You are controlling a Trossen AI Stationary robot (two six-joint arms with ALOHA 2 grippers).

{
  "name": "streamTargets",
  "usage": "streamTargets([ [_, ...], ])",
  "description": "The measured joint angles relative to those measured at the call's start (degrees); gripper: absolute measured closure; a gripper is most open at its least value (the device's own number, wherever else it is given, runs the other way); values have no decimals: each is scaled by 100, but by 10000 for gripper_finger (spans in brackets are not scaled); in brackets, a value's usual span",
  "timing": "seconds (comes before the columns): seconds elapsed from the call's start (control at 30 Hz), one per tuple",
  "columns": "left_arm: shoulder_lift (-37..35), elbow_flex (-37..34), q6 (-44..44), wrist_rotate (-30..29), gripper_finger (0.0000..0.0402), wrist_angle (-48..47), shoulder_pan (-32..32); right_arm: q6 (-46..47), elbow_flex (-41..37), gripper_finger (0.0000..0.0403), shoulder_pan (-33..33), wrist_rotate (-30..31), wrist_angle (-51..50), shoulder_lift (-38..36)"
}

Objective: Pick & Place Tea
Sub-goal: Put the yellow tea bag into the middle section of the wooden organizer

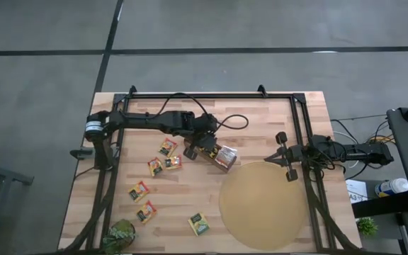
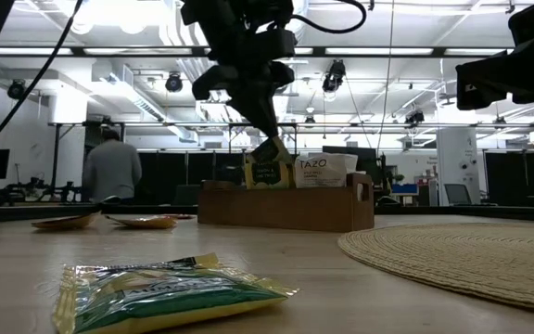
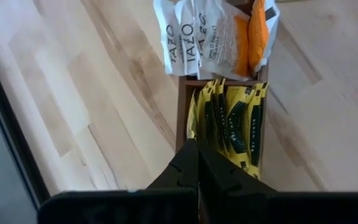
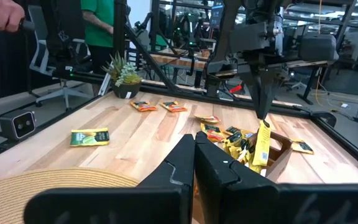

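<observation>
Tea sachets [image 1: 139,190] scattered across lower left of high view: six loose on the table [image 1: 261,120], more standing packed in the brown box [image 1: 224,157] at frame centre. Left gripper [image 4: 263,112] poised over the box, fingers pinched shut on a yellow-green sachet [image 4: 261,144] hanging upright, lower edge at the box's yellow row. White-and-orange sachets [image 3: 210,37] filling the neighbouring compartment. Right gripper [image 1: 290,157] parked at centre right, beside the round tan mat [image 1: 264,205], fingers closed on nothing. Step in hand, by judgement: placing, sachet partly lowered into the slot. Next move likely calls for easing straight down between the packed sachets, then opening the fingers and lifting clear without dragging neighbours out.
</observation>
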Motion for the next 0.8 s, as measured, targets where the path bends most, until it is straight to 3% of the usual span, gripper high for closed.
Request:
streamTargets([
  [0.13,0,0,-90,94,380,0,0,0,1,394,-1,1,1,0],
  [0.43,0,0,-103,32,288,-4,2,0,0,394,0,1,1,0],
  [0.8,-7,0,-305,-404,276,-13,7,0,1,394,1,0,1,0],
])
